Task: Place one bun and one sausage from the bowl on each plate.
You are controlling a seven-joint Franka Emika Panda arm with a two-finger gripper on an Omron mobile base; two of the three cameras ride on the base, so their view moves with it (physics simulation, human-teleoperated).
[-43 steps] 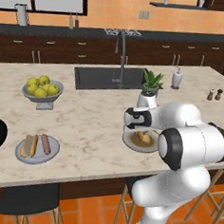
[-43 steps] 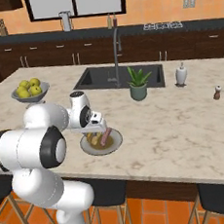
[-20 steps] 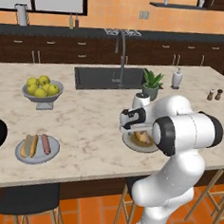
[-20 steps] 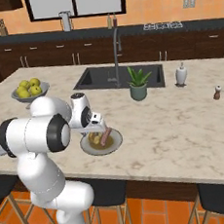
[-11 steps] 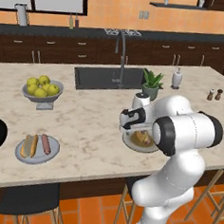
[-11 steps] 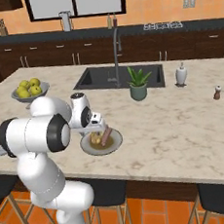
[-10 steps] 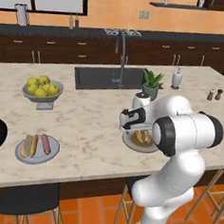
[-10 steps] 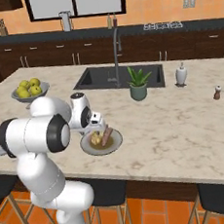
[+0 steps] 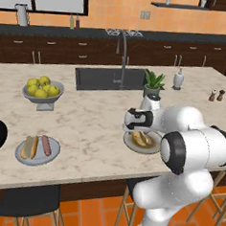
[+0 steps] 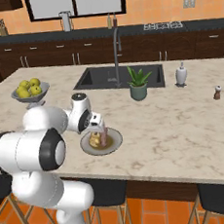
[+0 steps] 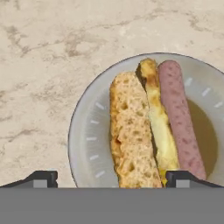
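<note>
Hand (image 11: pixel 111 178): spread wide, released, above the grey-rimmed plate (image 11: pixel 89 131)
Plates: two — each with one bun (image 11: pixel 129 133), one sausage (image 11: pixel 180 118)
Bun: golden-brown, split, crumbly
Sausage: slim, pinkish-brown

Two plates (image 9: pixel 37 152) (image 9: pixel 142 142) – each with one bun (image 9: pixel 30 147) (image 11: pixel 131 135) and one sausage (image 9: pixel 46 145) (image 11: pixel 180 122) – seemingly.

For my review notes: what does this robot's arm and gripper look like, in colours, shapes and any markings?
The arm is glossy white, built from rounded, bulbous segments with dark grey to black rings at the joints. The hand is a white block with a dark face. The gripper ends in two small dark finger tips, squared off, with paler grey patches. No cables, logos or lettering can be made out.
</note>
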